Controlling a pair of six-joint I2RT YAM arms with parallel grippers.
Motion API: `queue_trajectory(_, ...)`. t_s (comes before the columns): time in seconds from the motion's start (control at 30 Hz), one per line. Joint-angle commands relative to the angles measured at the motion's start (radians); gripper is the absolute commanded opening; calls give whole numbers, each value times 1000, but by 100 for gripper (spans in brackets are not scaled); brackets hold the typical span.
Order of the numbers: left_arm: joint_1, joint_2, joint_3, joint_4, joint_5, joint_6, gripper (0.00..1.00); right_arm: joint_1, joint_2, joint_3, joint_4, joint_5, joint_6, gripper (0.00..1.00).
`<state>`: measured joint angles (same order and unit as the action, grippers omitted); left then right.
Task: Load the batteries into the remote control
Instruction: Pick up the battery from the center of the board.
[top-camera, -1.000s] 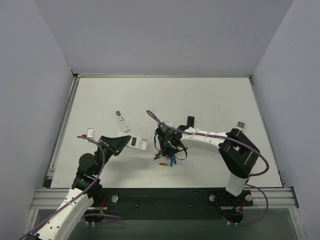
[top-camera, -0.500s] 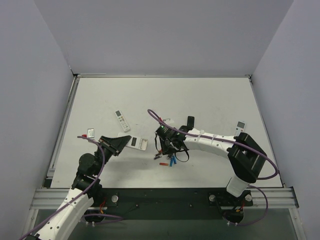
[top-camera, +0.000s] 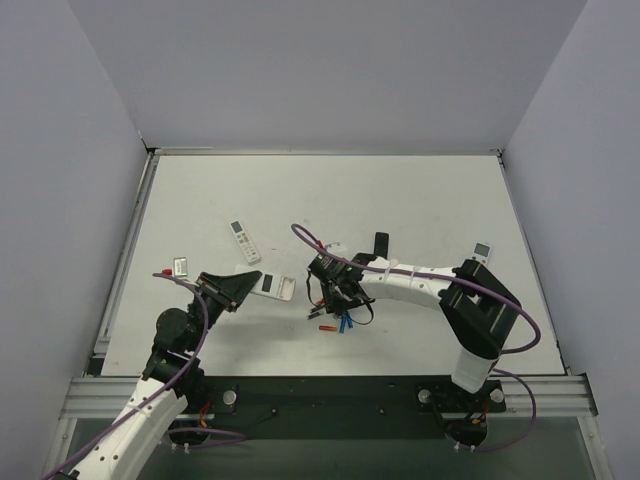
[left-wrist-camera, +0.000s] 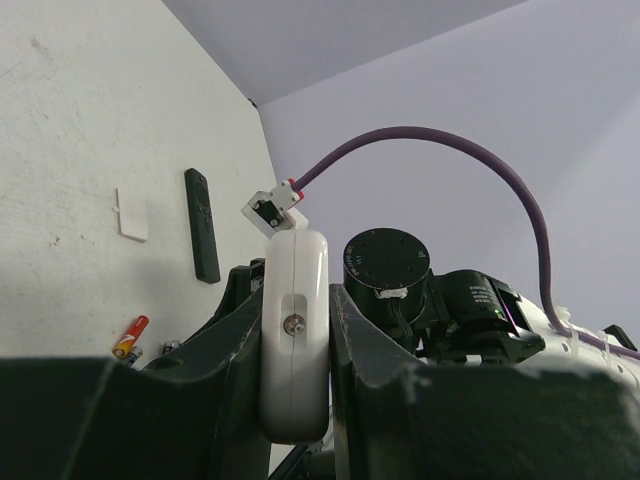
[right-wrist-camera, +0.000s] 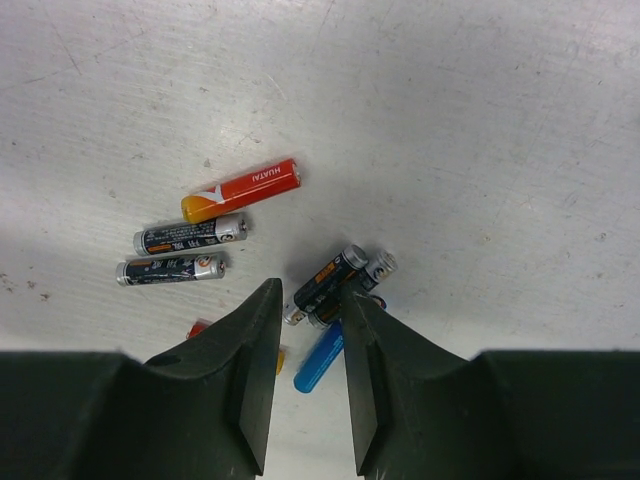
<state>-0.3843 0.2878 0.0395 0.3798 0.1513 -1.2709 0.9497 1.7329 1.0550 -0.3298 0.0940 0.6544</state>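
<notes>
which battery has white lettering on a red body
The red battery with the orange end, topmost in the right wrist view. The two just below it are dark grey batteries, and the blue battery lies lower still.

Right gripper (right-wrist-camera: 310, 296) jaws narrowly parted above scattered batteries (right-wrist-camera: 240, 192) on table (right-wrist-camera: 480, 120)

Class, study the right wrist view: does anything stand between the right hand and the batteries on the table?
Nothing visible does. The right hand hangs open directly over the batteries, which lie loose on the table. Two dark batteries sit just off its fingertips, with no other object between.
</notes>
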Motion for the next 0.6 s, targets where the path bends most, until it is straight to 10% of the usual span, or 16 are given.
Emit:
queue_trajectory(0.0, 4, -10, -35, 19, 10, 10, 0, -2, 19, 34, -41, 12, 4, 26)
queue_trajectory(0.57, 4, -19, -36, 19, 10, 4, 0, 15, 47, 42, -34, -39, -30, 24)
